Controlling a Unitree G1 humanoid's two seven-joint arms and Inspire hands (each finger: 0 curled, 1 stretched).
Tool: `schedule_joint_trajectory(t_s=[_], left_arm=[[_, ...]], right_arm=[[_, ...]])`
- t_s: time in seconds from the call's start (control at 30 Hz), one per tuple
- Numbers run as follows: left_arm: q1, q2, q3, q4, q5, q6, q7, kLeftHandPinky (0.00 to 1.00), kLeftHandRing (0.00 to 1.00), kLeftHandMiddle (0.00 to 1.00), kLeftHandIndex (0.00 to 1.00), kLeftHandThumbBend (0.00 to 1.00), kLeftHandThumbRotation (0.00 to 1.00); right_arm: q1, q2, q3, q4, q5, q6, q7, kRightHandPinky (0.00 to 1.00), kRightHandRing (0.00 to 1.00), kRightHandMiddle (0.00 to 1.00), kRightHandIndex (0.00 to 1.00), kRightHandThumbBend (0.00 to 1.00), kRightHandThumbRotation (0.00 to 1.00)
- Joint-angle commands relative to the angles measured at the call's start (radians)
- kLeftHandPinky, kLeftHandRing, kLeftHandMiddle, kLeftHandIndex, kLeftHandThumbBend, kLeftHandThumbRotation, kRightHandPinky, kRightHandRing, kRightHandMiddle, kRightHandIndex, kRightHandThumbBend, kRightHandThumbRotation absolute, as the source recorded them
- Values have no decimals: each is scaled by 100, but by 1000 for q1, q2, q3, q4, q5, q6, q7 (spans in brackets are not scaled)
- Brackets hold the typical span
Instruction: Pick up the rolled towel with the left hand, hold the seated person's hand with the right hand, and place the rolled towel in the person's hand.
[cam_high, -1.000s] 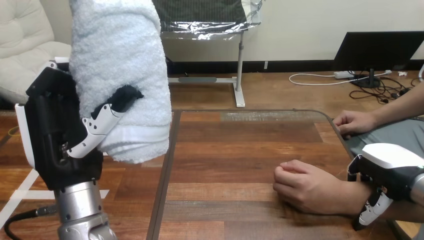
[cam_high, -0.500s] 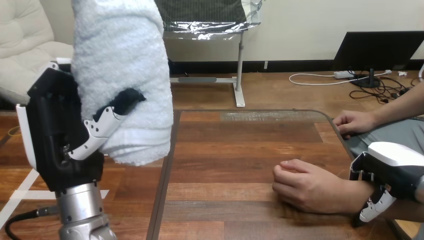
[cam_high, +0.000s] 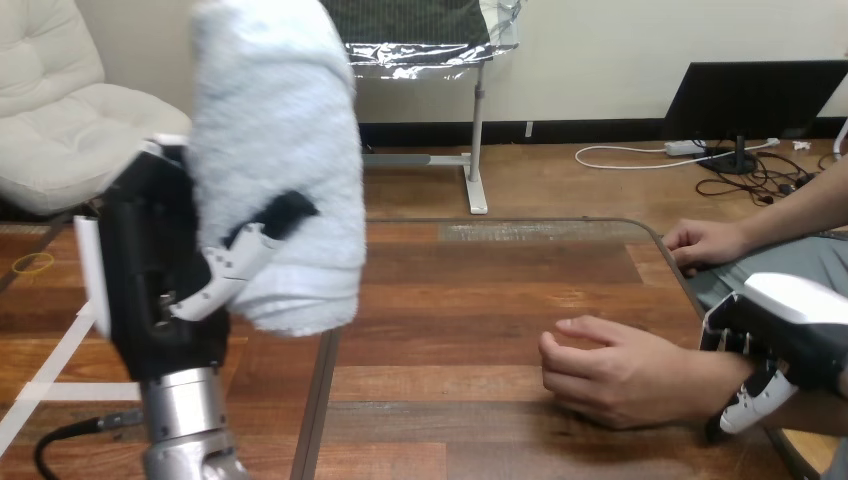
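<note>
White rolled towel (cam_high: 280, 150) stands upright in the left hand (cam_high: 165, 290), fingers and thumb wrapped round its lower half, held up over the left edge of the table (cam_high: 480, 290). Since a second ago, hand and towel have shifted right, toward the table. Right hand (cam_high: 780, 335) sits over the person's wrist (cam_high: 715, 385), fingers curled down round it, barely changed. On the table rests the person's hand (cam_high: 615, 375), loosely curled, fingers slightly looser than before.

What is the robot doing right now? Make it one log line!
left hand: raised, gripping rolled towel | right hand: curled round person's wrist | person's near hand: on table, empty | handover: not yet done
</note>
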Motion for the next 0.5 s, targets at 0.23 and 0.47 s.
schedule_joint_trajectory(t_s=[0.23, 0.47], left_arm=[[-151, -7, -4, 128, 60, -51, 4, 22, 27, 34, 37, 57, 0], [-190, -12, -12, 200, 74, -68, -1, 23, 28, 34, 37, 58, 0]], right_arm=[[-27, -23, -55, -80, 58, -21, -10, 26, 32, 40, 44, 86, 5], [-31, -22, -64, -110, 81, -1, 10, 28, 34, 41, 44, 86, 6]])
